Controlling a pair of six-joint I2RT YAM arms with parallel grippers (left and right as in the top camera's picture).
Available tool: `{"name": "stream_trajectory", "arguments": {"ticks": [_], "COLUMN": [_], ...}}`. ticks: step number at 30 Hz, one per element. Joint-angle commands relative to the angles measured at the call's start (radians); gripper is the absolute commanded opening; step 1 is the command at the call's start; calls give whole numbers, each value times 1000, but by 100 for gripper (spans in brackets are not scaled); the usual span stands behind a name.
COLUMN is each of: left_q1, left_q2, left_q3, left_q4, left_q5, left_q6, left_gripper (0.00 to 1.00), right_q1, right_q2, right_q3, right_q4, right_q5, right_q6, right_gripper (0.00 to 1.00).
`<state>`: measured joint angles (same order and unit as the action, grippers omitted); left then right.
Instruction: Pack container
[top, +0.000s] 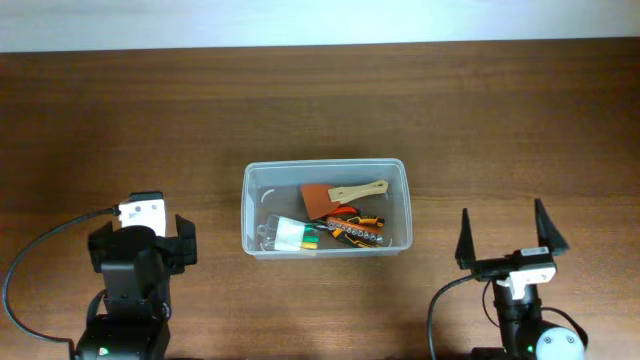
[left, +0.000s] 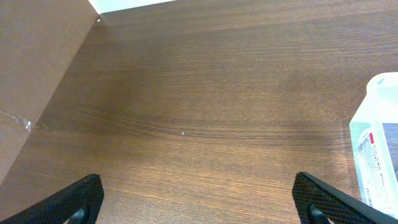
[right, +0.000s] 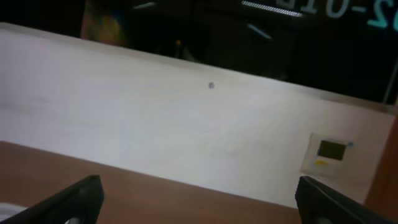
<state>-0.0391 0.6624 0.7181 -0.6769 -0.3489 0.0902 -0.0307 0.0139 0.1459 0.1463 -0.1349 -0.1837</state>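
The container (top: 246, 208), a clear shallow tub, stands at the middle of the table. Inside lie a scraper with an orange blade and a wooden handle (top: 345, 195), pliers with orange and black grips (top: 355, 230) and a white and green item (top: 295, 235). My left gripper (top: 142, 235) rests left of the tub, near the front, open and empty. In the left wrist view its fingers (left: 81, 199) spread wide over bare wood, and the container's corner (left: 376, 137) shows at the right edge. My right gripper (top: 505, 235) stands open to the tub's right. It (right: 199, 202) faces a pale wall.
The dark wooden table (top: 500, 120) reaches to a white wall at the back. A brown panel (left: 37, 68) rises at the left in the left wrist view. A small wall unit (right: 329, 152) shows in the right wrist view.
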Motion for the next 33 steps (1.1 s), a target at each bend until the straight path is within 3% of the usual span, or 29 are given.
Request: {"name": "stream_trajectory", "arguments": {"ticks": [1,12,23,33], "left_q1": [-4,-4,-4,-4], "left_q2": [0,0,0,0], "left_q3": [18,18,18,18], "left_q4": [2,2,2,2], "left_q5": [-7,-7,-7,-7], "left_q6": [16,16,16,16], "left_gripper": [99,99,99,99], "right_q1": [18,18,18,18], "right_q2": [-11,-11,-11,-11], "right_q3": [-27,-135,-140,-140], "right_q4": [4,3,-218,-214], "right_q5": [16,16,16,16], "right_q6": [0,-3,-2,-3], "right_gripper": [99,99,99,99]}}
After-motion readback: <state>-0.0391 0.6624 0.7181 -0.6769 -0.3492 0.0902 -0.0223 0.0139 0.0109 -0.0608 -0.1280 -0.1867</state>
